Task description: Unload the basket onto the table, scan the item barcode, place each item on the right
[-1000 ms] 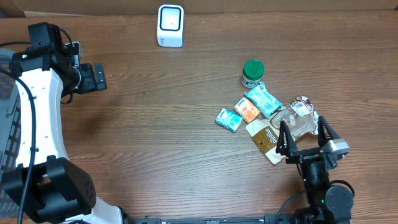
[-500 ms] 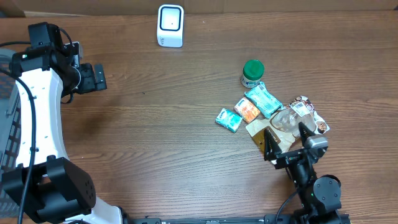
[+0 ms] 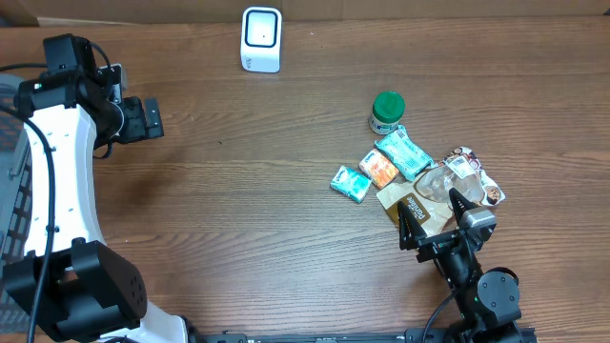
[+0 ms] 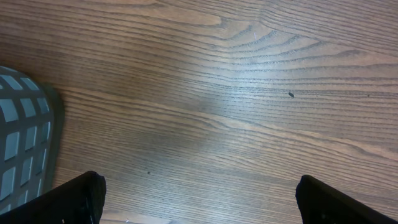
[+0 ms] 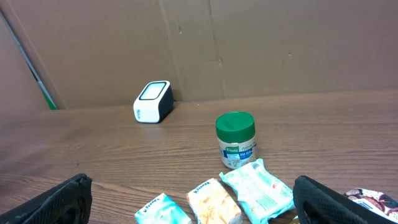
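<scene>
Right wrist view shows the jar label; overhead mostly its lid

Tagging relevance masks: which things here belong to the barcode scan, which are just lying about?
Job: white scanner; green-lidded jar; large teal packet; small teal packet; orange packet; brown pouch; open right hand.
Lying about: grey mesh basket; cardboard wall.

The jar with the green lid has a label with a green logo that appears to read "Knorr"; the print under it is too small to read. The orange packet and the teal packet carry slanted words, too blurred to read. White lettering on the brown pouch is also illegible.
</scene>
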